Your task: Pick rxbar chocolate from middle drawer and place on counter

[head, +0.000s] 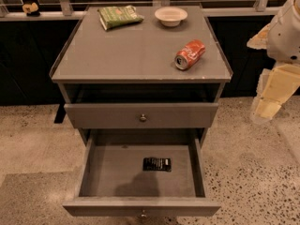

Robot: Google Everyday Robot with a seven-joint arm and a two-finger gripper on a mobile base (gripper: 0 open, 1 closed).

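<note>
The rxbar chocolate (157, 164) is a small black bar with white lettering. It lies flat on the floor of the middle drawer (140, 206), a little right of centre. That drawer is pulled fully open. The counter (136, 46) is the cabinet's grey flat top. My gripper (268, 108) hangs at the far right of the view. It is beside the cabinet, higher than the counter, well away from the bar and holding nothing.
On the counter are a green snack bag (119, 17) at the back left, a white bowl (171, 16) at the back and a red soda can (190, 54) on its side at the right. The knobbed drawer (140, 115) above is shut. Speckled floor surrounds the cabinet.
</note>
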